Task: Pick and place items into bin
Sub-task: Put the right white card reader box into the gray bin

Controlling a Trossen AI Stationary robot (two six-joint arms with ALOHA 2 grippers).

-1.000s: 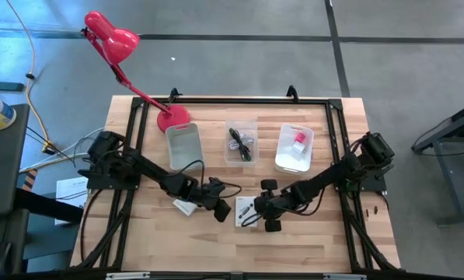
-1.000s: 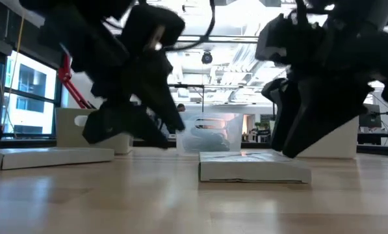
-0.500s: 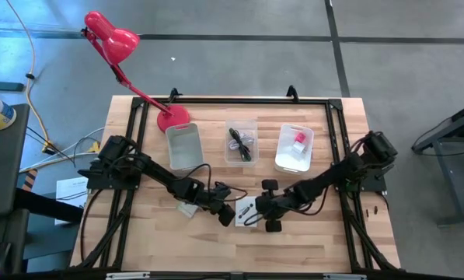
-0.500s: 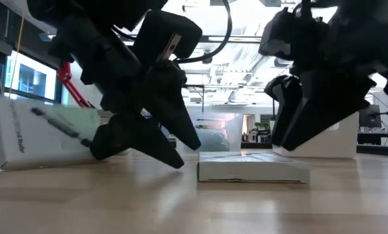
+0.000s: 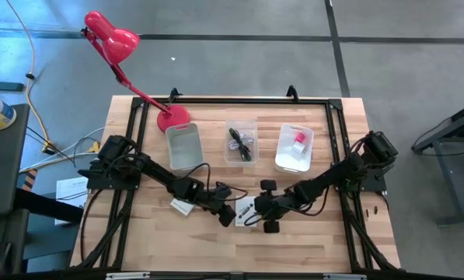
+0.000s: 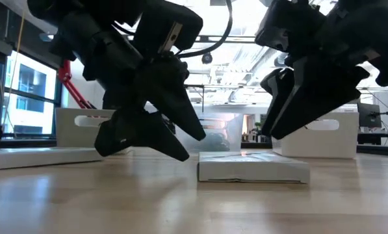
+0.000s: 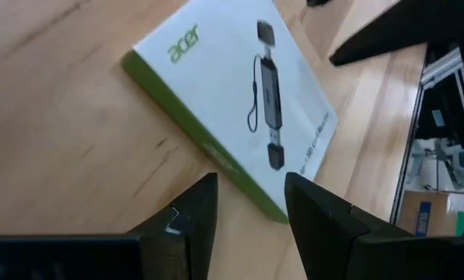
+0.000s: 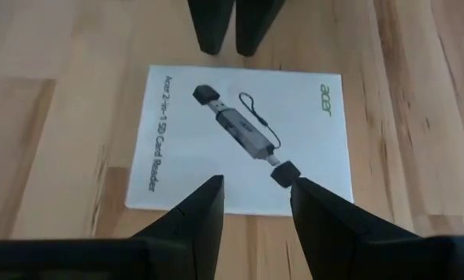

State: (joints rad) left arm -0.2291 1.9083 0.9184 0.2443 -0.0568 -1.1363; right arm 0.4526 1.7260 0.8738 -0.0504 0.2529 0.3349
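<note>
Both grippers stood with their fingers apart and empty, crowding the same item near the front-middle of the worktop [image 5: 216, 241]. The left gripper [image 7: 247, 210] hovered low over the green-edged side of a flat white card box [image 7: 232, 93] printed with a card reader, jaws parted with a narrow gap. The right gripper [image 8: 256, 204] hung over the opposite side of that box, its jaws likewise parted, and in its wrist view the other arm's two fingertips showed just beyond the far edge of the box.

From there the plainest risk was a collision — two sets of fingers closing on one thin box from opposite sides could knock together, or one could shove the box away from the other. The box also lay flat on the wood, so fingers coming down might have skated over its top and failed to catch an edge.

A second white card box [image 5: 183, 206] lay on the worktop beside the left arm, toward the left edge; the forearm could have brushed it, though how close they were was hard to judge.

Along the back of the worktop stood three bins: the left bin [image 5: 183, 145], the middle bin [image 5: 242, 141] holding a black cable [image 5: 240, 143], and the right bin [image 5: 294, 147] holding a pink cube [image 5: 299, 138]. A weak pinch might have dropped the box on the way there. The red lamp [image 5: 111, 43] stood at the back-left corner.
</note>
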